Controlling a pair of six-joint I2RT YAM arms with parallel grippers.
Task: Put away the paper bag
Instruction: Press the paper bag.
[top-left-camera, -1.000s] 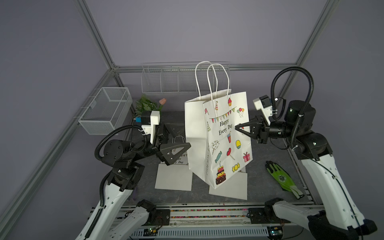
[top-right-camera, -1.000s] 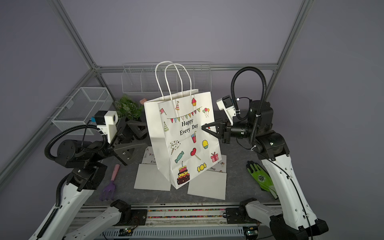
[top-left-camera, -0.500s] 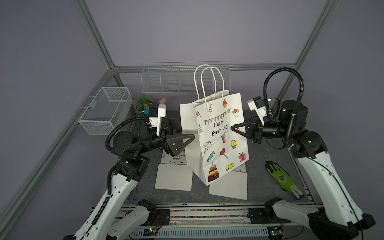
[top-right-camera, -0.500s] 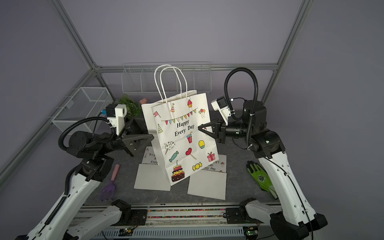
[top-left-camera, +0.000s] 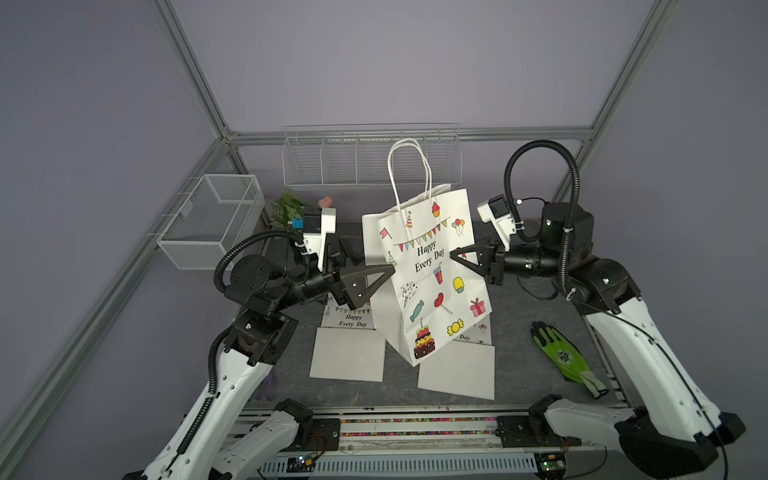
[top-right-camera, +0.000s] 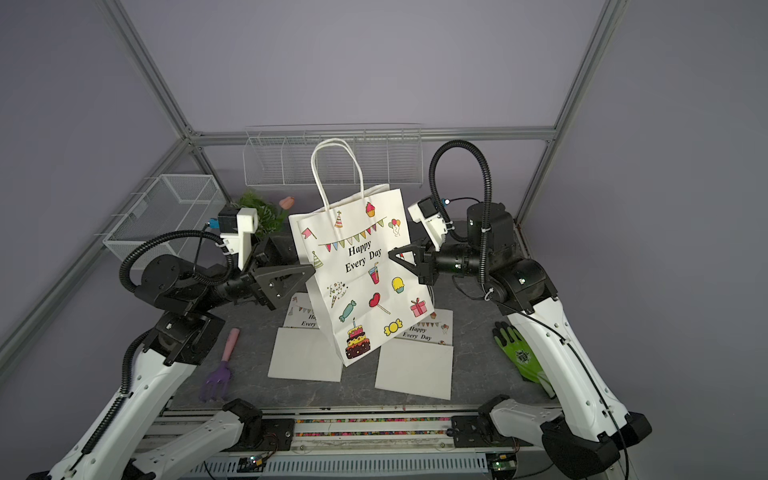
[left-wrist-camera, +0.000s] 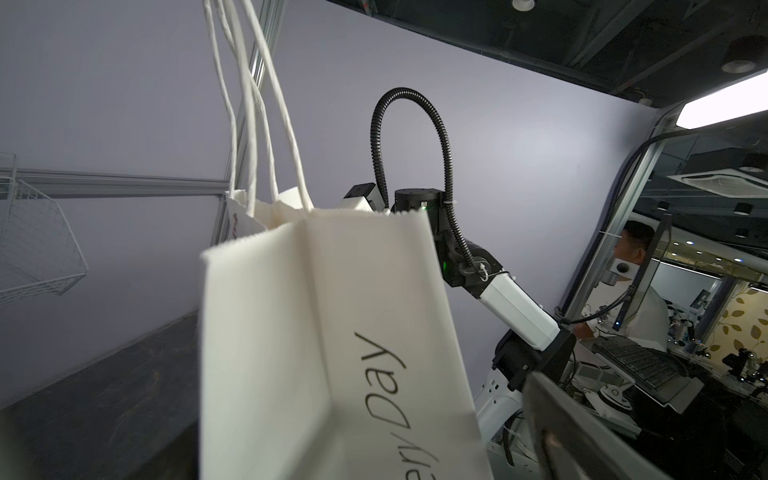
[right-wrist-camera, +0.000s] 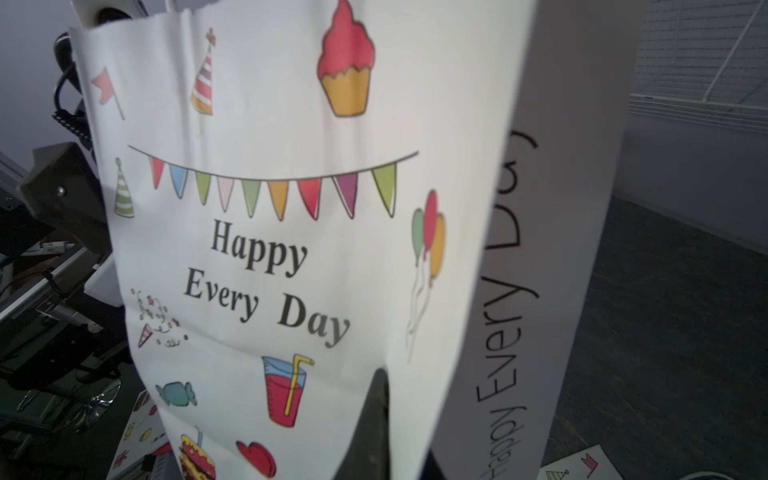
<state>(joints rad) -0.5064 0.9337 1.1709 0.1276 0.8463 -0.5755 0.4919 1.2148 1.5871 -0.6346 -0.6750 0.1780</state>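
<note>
Right pincer (top-left-camera: 455, 255) (top-right-camera: 392, 255): jaws closed on the right edge of the bag (top-left-camera: 424, 291) (top-right-camera: 361, 282), about halfway up. Right wrist view shows a dark finger (right-wrist-camera: 376, 415) pressed against the printed front panel (right-wrist-camera: 270, 249) at the fold with the side panel.

Left pincer (top-left-camera: 376, 266) (top-right-camera: 299, 262): jaws spread wide, holding nothing. It sits level at the bag's left side, roughly opposite the right pincer. Its near finger (top-left-camera: 370, 278) lies across the front panel's left edge in both top views. Contact cannot be told. In the left wrist view the bag's lettered side panel (left-wrist-camera: 316, 332) fills the lower middle of the frame.

Bag: open and tilted, with the top leaning toward the left arm and the lower corner toward the front. The "Happy Every Day" print faces the cameras. Twin handles (top-left-camera: 409, 166) stand up above the rim. Its bottom hangs over the middle of the worktop (top-left-camera: 519, 332); whether it touches cannot be told.

Below it: two flat bags (top-left-camera: 347, 353) (top-left-camera: 457, 370) lie side by side, plain halves forward.

Further out: green glove (top-left-camera: 561, 357) by the right arm, purple rake (top-right-camera: 220, 370) by the left arm. Wire basket (top-left-camera: 212, 220) on the left wall, wire rack (top-left-camera: 370, 162) on the back wall, plant (top-left-camera: 286, 205) in the back left corner.
</note>
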